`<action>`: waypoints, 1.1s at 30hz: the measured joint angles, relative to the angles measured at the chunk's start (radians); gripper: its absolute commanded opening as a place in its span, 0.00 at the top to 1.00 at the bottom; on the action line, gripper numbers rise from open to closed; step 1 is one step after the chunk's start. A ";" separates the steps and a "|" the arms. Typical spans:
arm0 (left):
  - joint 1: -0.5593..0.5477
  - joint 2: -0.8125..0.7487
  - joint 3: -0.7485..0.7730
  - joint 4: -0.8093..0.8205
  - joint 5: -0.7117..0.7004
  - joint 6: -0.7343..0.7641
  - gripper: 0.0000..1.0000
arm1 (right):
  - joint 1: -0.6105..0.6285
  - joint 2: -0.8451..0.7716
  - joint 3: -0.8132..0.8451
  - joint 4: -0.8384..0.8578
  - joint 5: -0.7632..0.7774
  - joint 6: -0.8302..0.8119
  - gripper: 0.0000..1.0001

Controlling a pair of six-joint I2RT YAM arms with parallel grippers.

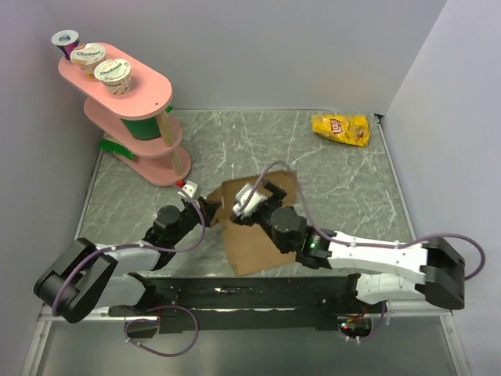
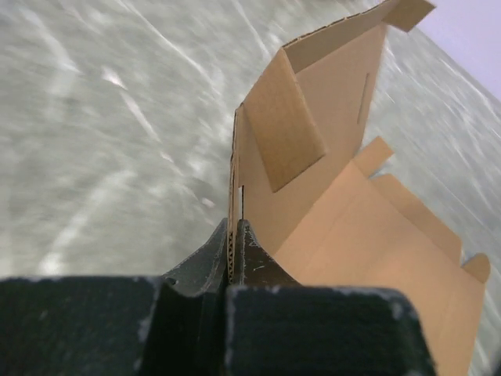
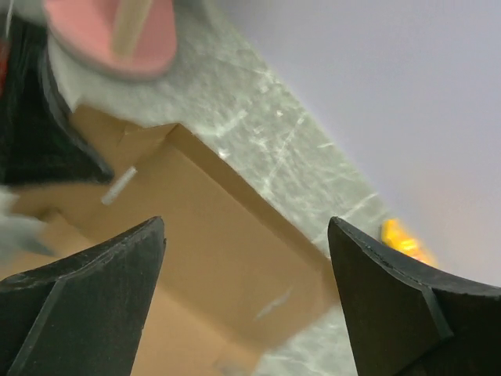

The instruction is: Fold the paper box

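Note:
The paper box [image 1: 254, 243] is a brown die-cut cardboard sheet lying mid-table, partly folded. In the left wrist view one wall of the paper box [image 2: 344, 219] stands upright with a flap bent inward, and my left gripper [image 2: 234, 243] is shut on that wall's near edge. From above, the left gripper [image 1: 210, 211] sits at the sheet's left edge. My right gripper [image 1: 258, 200] hovers over the sheet's far part. In its own view the right gripper [image 3: 246, 227] is open with nothing between its fingers, above a raised panel of the paper box [image 3: 211, 227].
A pink tiered stand [image 1: 149, 94] with yogurt cups [image 1: 112, 72] on top stands at the back left. A yellow chip bag [image 1: 341, 128] lies at the back right. Walls close in the table [image 1: 344, 188] on the left, back and right.

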 measured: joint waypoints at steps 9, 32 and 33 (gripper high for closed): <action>-0.093 -0.066 -0.028 0.132 -0.286 0.115 0.99 | -0.113 -0.153 0.243 -0.441 -0.018 0.816 0.15; -0.460 0.154 0.008 0.308 -0.666 0.439 0.99 | -0.547 -0.139 -0.063 -0.263 -0.314 1.783 0.21; -0.464 0.158 0.009 0.313 -0.671 0.443 0.99 | -0.561 -0.126 -0.063 -0.239 -0.323 1.788 0.21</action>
